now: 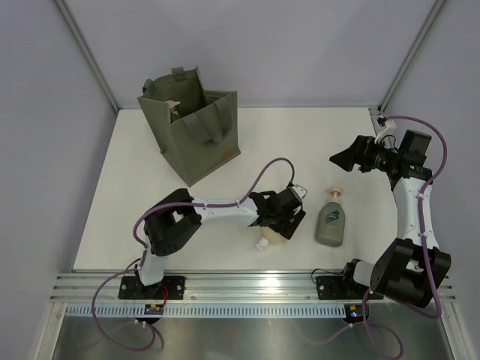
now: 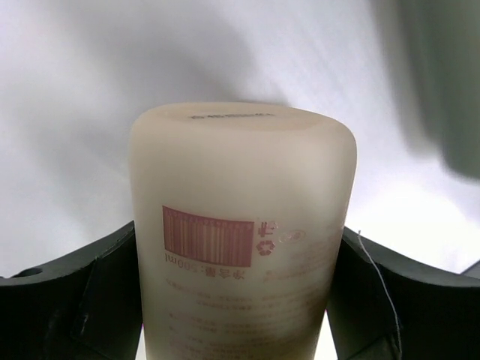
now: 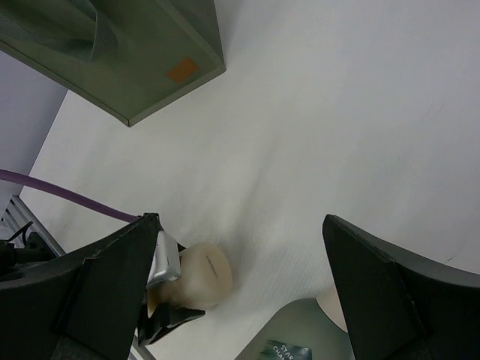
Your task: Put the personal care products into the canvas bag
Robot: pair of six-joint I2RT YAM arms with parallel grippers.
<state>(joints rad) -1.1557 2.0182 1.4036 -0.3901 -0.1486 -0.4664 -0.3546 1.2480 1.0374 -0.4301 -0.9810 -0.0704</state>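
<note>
With the left claw [image 1: 273, 231] pinching the cream bottle [image 2: 240, 210] lying on the table [image 1: 150, 195] — right claw [image 1: 343, 159] spread, idle — squeeze firmly, lift level, then carry to the canvas bag [image 1: 196, 131].

Blocked: left arm [image 1: 225, 208] lies across the table [image 1: 150, 195] from 7 o'clock to centre, left end effector [image 1: 277, 223] clamped on the cream bottle [image 1: 268, 238] at 5. At 4 lies the grey-green bottle [image 1: 331, 223], with a narrow lane between them. At 11 the canvas bag [image 1: 196, 139] stands, mouth open upward. Bare table at 9 and from 12 to 3, below the raised right end effector [image 1: 346, 157], jaws wide.
</note>
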